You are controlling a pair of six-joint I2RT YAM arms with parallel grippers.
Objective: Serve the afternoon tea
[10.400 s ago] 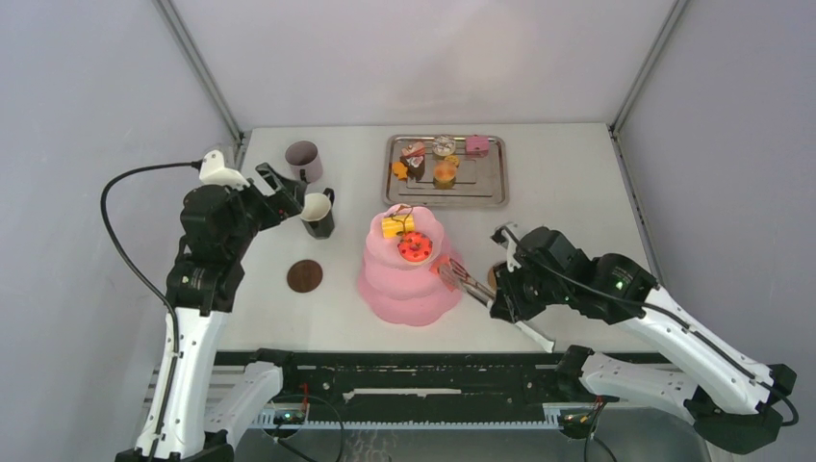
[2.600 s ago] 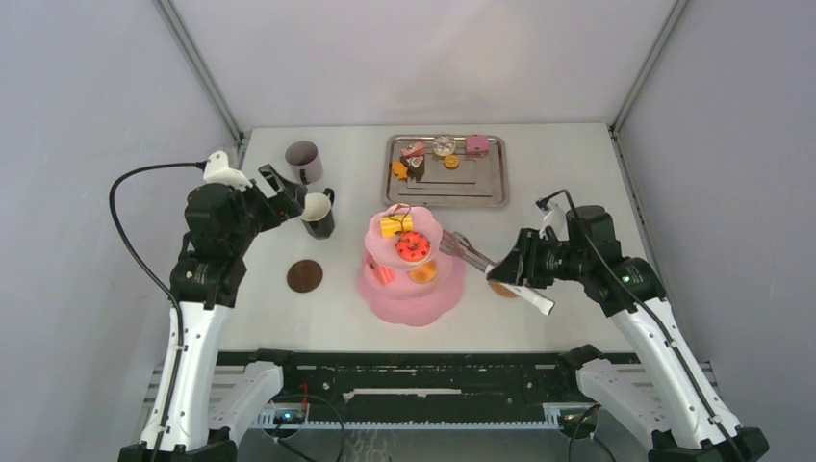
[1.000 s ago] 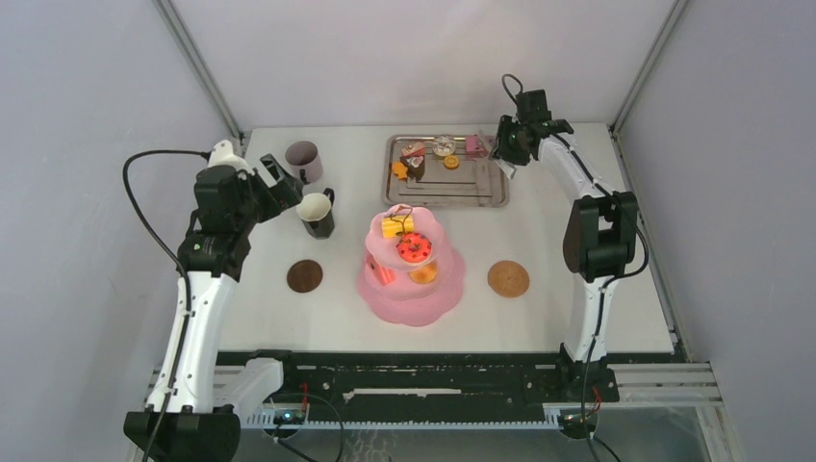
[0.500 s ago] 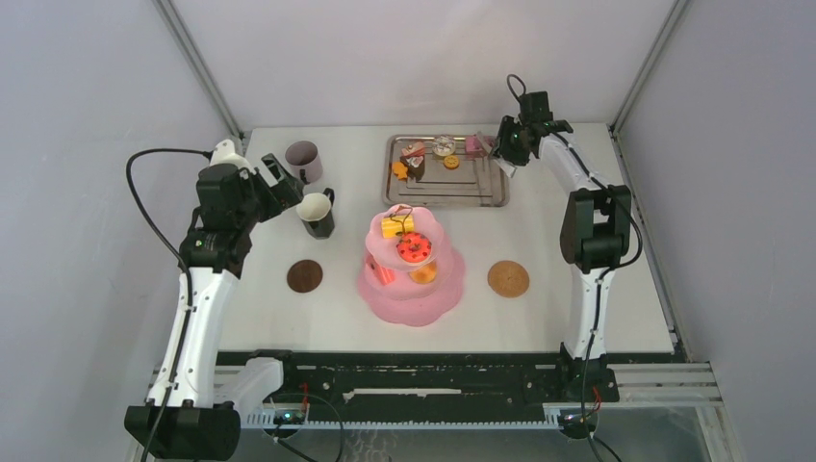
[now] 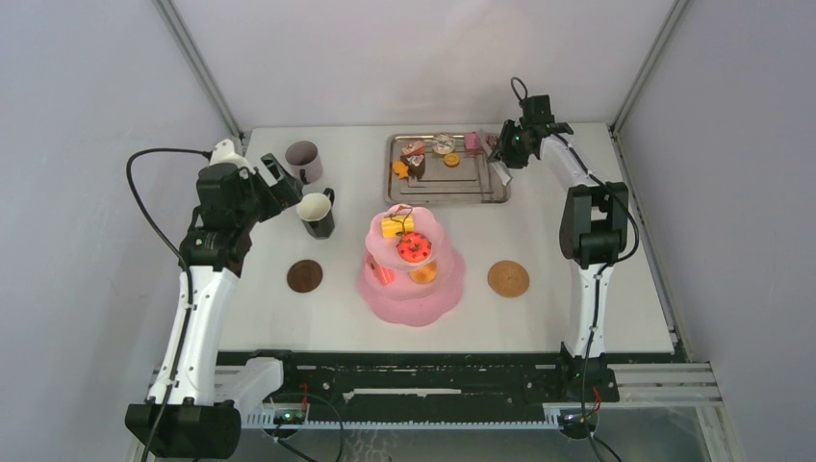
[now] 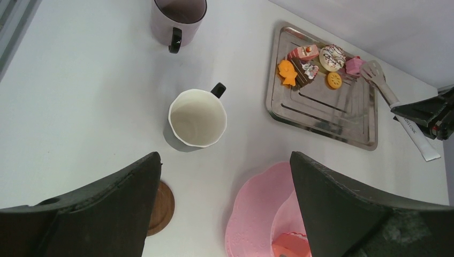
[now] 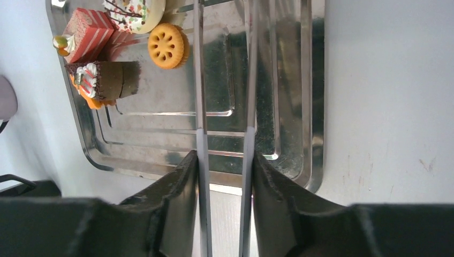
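Note:
The pink three-tier stand [image 5: 412,289] is at the table's middle with a yellow cake [image 5: 395,226], a red tart [image 5: 414,247] and an orange pastry [image 5: 420,275] on it. Several toy cakes [image 5: 416,159] lie on the steel tray [image 5: 447,190]. My right gripper [image 5: 510,144] is shut on metal tongs [image 7: 199,80], whose tips reach by the pink cube cake [image 6: 354,65]. My left gripper [image 6: 225,158] is open, hovering above and near the black mug [image 6: 197,119]. The mauve mug [image 6: 176,16] stands behind it.
A dark round coaster [image 5: 305,275] lies left of the stand and a lighter one [image 5: 508,278] lies right of it. In the right wrist view a yellow cookie [image 7: 167,45] and a brown roll cake [image 7: 110,79] lie left of the tongs. Grey walls enclose the table.
The orange pastry went from the tray onto the stand's lower tier. My right arm then swung the tongs back to the tray's right end. My left arm barely moved.

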